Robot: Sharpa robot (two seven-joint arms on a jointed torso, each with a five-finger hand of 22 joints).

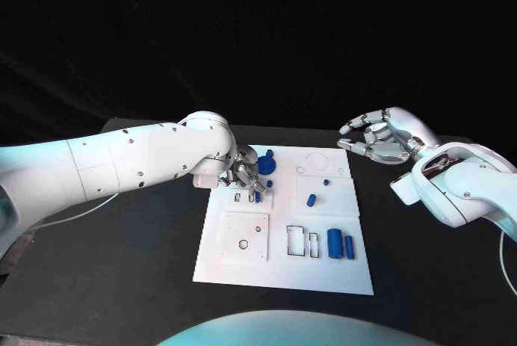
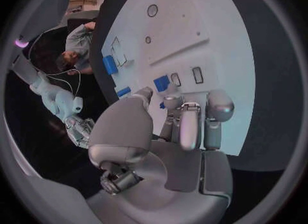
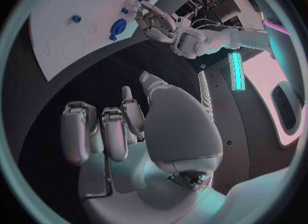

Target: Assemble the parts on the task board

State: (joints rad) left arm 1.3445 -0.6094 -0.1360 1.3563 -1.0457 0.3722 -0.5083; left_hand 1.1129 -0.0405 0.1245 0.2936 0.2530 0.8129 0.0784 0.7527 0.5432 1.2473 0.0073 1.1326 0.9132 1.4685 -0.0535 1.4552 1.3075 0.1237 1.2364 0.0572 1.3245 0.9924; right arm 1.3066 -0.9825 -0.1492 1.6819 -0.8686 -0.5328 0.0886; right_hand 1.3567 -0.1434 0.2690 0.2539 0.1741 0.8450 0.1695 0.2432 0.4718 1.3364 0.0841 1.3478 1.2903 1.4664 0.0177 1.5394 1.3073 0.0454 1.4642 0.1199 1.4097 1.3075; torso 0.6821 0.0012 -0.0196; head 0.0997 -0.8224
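Observation:
The white task board (image 1: 280,275) lies in the middle of the black table. My left hand (image 1: 243,178) hangs over its far left part, fingers curled down over a small blue part (image 2: 161,83) beside two slots. A sliver of blue shows between thumb and finger; whether it is pinched I cannot tell. A round blue disc (image 1: 266,164) sits just beyond that hand. Two blue cylinders (image 1: 335,243) lie near the board's right edge. My right hand (image 1: 377,137) hovers off the board's far right corner, fingers apart, holding nothing.
More small blue parts (image 1: 311,199) stand mid-board. A raised white plate (image 1: 246,238) with a hole and rectangular outlines (image 1: 295,241) take up the board's near half. Bare black table (image 1: 129,256) flanks the board. A cable (image 1: 65,211) runs at the left.

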